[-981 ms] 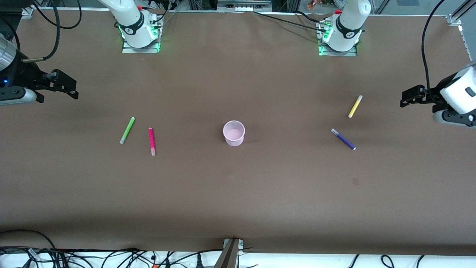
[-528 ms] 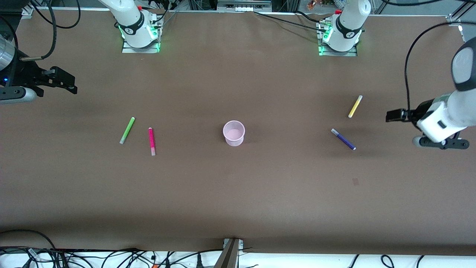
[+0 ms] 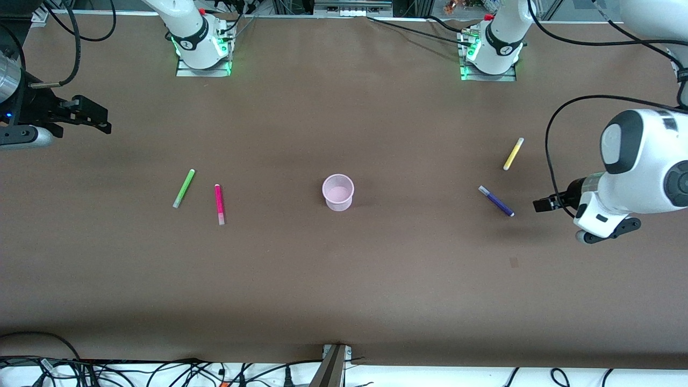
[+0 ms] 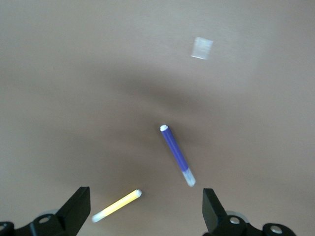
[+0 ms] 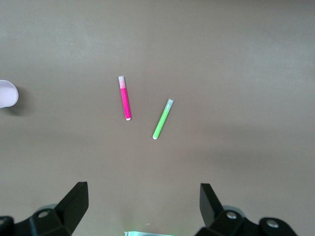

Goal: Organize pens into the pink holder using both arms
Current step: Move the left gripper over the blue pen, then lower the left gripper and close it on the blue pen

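The pink holder stands upright and empty mid-table; its rim also shows in the right wrist view. A green pen and a magenta pen lie toward the right arm's end. A yellow pen and a purple pen lie toward the left arm's end. My left gripper hangs open and empty over the table beside the purple pen. My right gripper waits open and empty over the table's right-arm end.
Both arm bases stand along the table edge farthest from the front camera. A small dark mark sits on the brown cloth nearer the camera than the purple pen. Cables and a metal bracket line the nearest edge.
My left arm has swung toward the table's middle, bringing its gripper from beside the yellow pen to beside the purple pen. The right arm has barely shifted. No pen has moved.
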Available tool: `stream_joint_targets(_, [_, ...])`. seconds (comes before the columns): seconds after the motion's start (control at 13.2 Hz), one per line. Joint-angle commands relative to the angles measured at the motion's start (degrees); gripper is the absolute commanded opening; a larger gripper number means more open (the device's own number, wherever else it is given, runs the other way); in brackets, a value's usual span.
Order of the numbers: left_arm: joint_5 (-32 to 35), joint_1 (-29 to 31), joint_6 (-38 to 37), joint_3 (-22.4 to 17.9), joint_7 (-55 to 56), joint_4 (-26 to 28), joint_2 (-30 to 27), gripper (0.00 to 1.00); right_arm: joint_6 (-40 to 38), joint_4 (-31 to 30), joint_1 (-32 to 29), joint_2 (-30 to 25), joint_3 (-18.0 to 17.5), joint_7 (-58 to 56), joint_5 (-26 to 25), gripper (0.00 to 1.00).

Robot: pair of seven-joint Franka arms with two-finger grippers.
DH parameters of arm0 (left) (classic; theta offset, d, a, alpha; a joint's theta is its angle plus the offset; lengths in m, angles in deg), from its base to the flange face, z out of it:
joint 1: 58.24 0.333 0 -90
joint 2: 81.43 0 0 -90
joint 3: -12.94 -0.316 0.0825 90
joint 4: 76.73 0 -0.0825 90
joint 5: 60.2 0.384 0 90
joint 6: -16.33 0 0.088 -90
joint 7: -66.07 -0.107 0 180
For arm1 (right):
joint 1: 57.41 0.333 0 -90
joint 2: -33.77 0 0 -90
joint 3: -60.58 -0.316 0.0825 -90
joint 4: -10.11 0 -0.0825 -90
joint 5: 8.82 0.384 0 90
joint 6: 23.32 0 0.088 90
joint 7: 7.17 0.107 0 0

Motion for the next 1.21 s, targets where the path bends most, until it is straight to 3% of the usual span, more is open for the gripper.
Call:
stream_joint_targets(0.0, [0.39,0.06,6.48,0.05,9.23,6.7,-1.47,1.0,-0.17,0.17,-0.33,0.02,-0.36,-0.21,1.26,1.0])
stream_joint_targets(0.45, [0.39,-0.3,17.47,0.05,12.34,14.7,0.63,1.0,0.54,0.17,-0.15,0.37,-0.45,-0.47,1.35,1.0])
stream_joint_targets(0.91, [0.48,-1.44,20.9,0.05,12.78,16.38,3.44,1.0,0.54,0.09,-0.15,0.37,-0.45,-0.47,1.35,1.0])
stream_joint_targets(1.13, [0.48,-2.58,24.07,0.05,13.92,17.43,4.85,0.85,0.54,0.09,-0.15,0.37,-0.45,-0.47,1.35,1.0])
